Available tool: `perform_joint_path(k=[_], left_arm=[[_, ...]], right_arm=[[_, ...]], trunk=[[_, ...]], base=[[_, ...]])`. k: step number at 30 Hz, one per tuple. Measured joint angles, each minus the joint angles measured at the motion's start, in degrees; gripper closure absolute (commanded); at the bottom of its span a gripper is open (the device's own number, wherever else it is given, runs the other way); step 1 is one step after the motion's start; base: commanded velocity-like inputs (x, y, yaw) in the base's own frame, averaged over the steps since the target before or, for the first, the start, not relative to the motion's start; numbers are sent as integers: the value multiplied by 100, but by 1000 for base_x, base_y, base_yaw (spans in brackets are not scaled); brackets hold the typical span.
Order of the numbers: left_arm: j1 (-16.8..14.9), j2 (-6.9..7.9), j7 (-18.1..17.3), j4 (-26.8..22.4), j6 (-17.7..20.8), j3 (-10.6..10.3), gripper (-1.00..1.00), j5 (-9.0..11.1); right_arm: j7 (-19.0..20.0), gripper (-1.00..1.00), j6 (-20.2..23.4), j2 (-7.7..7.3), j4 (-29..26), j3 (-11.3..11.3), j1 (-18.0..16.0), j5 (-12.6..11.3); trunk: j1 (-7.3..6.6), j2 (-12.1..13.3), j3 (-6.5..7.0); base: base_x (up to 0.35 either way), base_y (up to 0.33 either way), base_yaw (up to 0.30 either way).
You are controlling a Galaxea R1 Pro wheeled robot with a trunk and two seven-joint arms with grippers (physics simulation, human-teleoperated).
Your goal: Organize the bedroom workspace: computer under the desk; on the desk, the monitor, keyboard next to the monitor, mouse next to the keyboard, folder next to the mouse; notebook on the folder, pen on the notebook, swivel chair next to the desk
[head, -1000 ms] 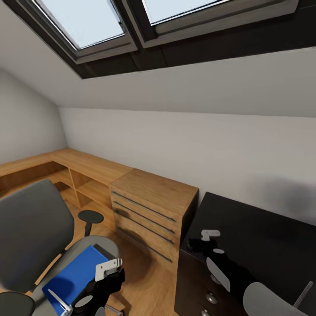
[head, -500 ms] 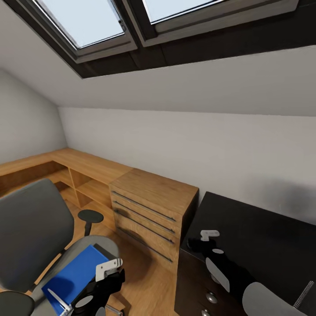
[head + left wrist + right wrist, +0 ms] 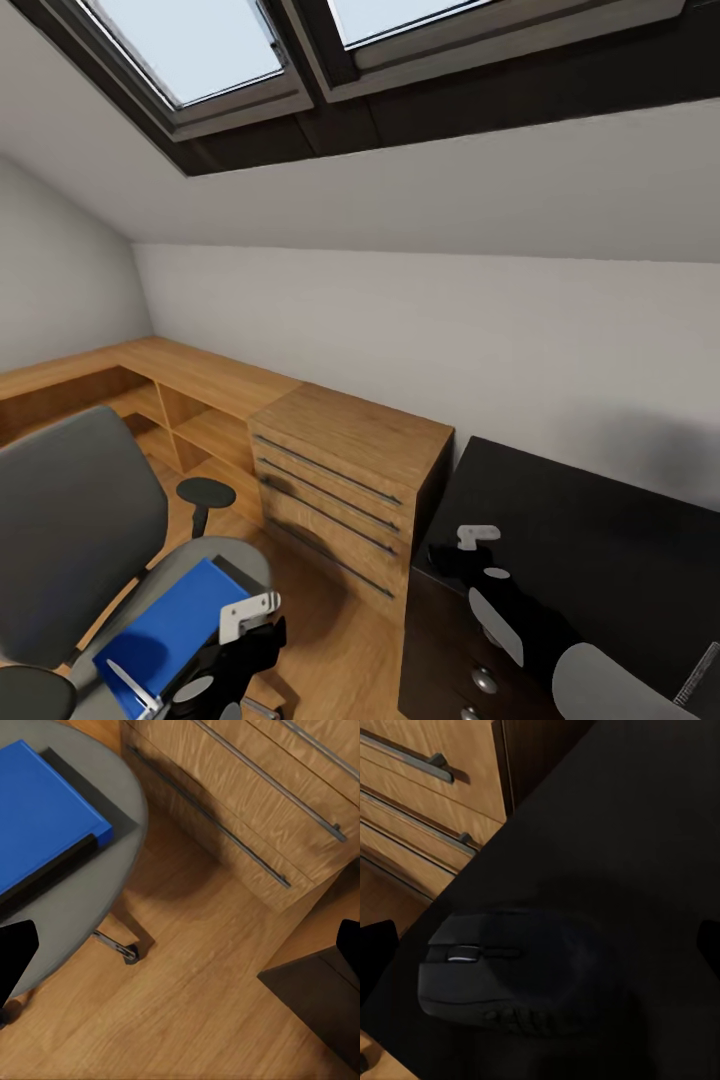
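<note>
The grey swivel chair [image 3: 80,520] stands at the lower left with the bright blue folder [image 3: 175,625] flat on its seat. A thin white stick, perhaps the pen [image 3: 128,684], lies across the folder's near end. My left gripper [image 3: 243,640] hangs open just beside the seat's edge. In the left wrist view the folder [image 3: 41,810] lies off to one side of its spread fingertips [image 3: 15,952]. My right gripper [image 3: 470,548] hovers open over the near-left corner of the glossy black desk [image 3: 600,530]. In the right wrist view the dark mouse [image 3: 506,975] lies on the desk [image 3: 645,832], between the fingers and below them.
A light wooden drawer cabinet [image 3: 345,480] stands between chair and desk, joined to low wooden shelving [image 3: 180,400] along the wall. The desk's dark drawer unit [image 3: 450,650] is under my right arm. Sloped ceiling and skylights [image 3: 200,50] are above. Wood floor [image 3: 195,1005] lies below the left gripper.
Almost nothing. The view has shifted very slightly, and a grey edge at the desk's lower right shows a little more. Both arms hold nearly still.
</note>
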Motion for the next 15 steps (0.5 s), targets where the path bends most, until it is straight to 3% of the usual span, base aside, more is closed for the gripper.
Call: perform_joint_path(k=[11, 15], left_arm=[[1, -23, 35, 6, -1, -34, -100, 2], [-2, -23, 32, 4, 0, -34, -100, 1]], right_arm=[[6, -100, 3, 1, 7, 2, 0, 3], [8, -100, 6, 2, 2, 2, 0, 6]], trunk=[[219, -400, -179], [220, -401, -180]], base=[[1, 0, 0], [0, 0, 0]])
